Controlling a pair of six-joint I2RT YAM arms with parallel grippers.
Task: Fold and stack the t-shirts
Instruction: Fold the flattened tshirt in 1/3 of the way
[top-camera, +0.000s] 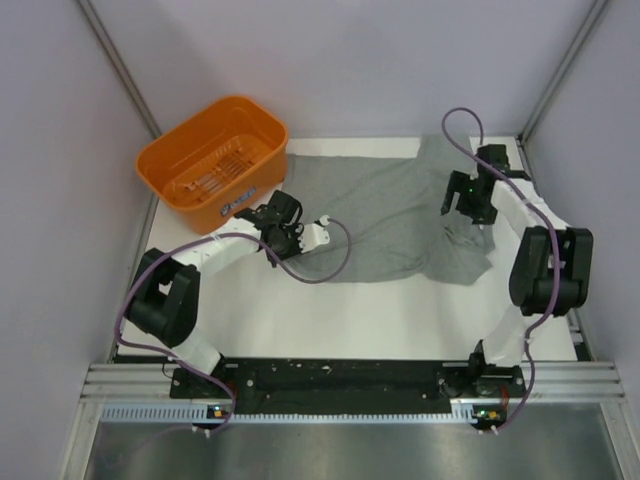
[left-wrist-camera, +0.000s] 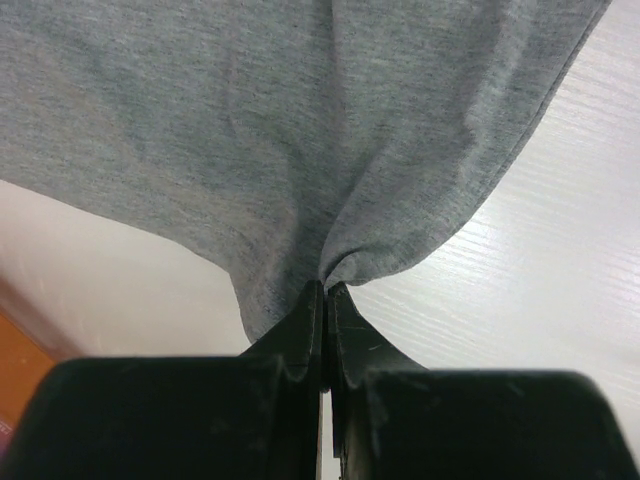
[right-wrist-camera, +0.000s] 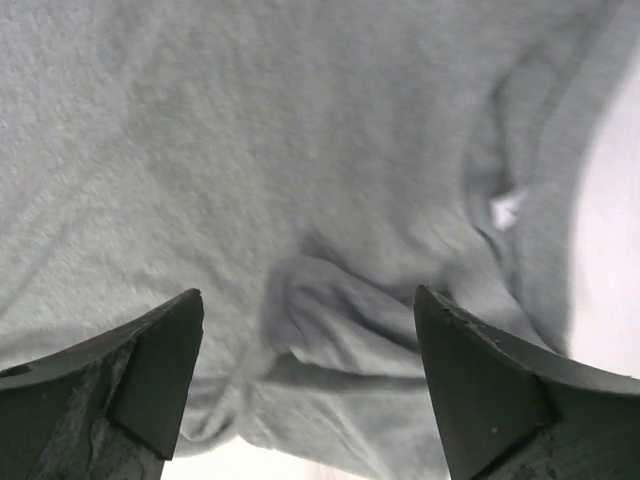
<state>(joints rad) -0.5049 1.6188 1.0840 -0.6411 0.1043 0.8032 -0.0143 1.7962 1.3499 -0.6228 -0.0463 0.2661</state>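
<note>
Lying just right of the orange basket, the t-shirt is pinched at its edge by the left gripper. Farther from the basket, the right gripper is spread wide over the cloth.

My left arm and right arm are black at the joints with white covers on the links, a purple cable along each. A green light glows by my right wrist. My right gripper has matte black wedge fingers, scuffed at the edges
</note>
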